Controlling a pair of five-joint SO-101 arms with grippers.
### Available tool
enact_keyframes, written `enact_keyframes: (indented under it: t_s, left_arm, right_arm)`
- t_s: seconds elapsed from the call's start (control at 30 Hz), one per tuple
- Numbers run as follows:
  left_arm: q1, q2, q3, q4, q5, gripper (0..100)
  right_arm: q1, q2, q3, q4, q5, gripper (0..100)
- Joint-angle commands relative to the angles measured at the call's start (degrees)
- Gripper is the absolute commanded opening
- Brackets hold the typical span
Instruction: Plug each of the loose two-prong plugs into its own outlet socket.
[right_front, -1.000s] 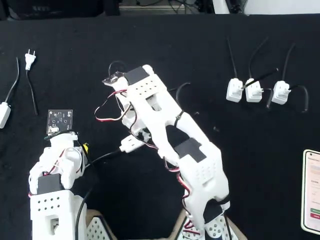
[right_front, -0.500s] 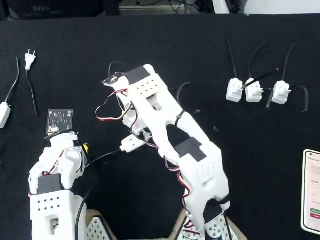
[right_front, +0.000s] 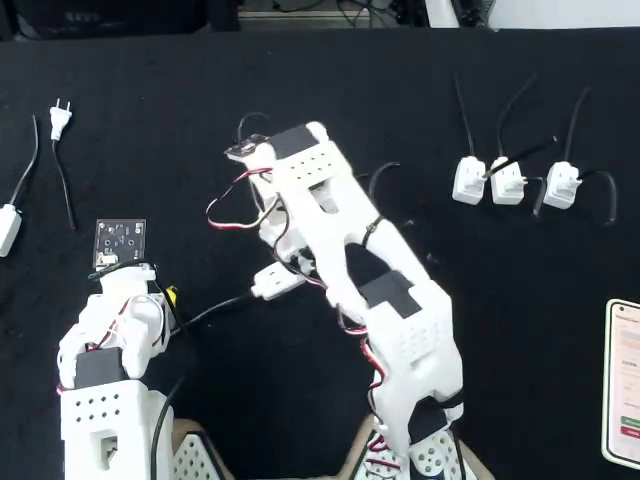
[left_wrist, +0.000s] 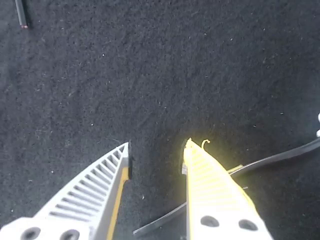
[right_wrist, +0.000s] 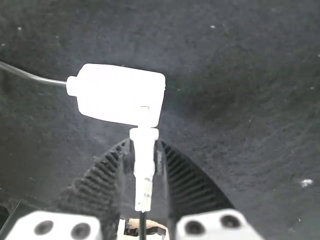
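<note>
Black cloth (right_front: 150, 80) is spanned by the outstretched right arm (right_front: 345, 250). Its right gripper (right_wrist: 143, 150) is clenched on a white two-prong plug (right_wrist: 144, 172), held lengthwise between the fingers. The plug points past the fingertips and touches the white outlet socket (right_wrist: 117, 94) (which lies crosswise). The left gripper (left_wrist: 157, 150) is held low with its fingers spread, and a black cable (left_wrist: 280, 157) lies beside the yellow finger.
</note>
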Motion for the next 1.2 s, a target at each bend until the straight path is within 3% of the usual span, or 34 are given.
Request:
enact_keyframes:
  t_s: [0.0, 1.17]
  left_arm:
    - [-0.48, -0.53, -0.92, 0.09, 0.44, 18]
    - [-0.57, -0.53, -0.92, 0.18, 0.44, 18]
  right_arm:
    - [1.05, -4.0, 1.1, 1.85, -0.53, 1.0]
    - [-5.01, 2.86, -12.62, 1.76, 1.76, 1.0]
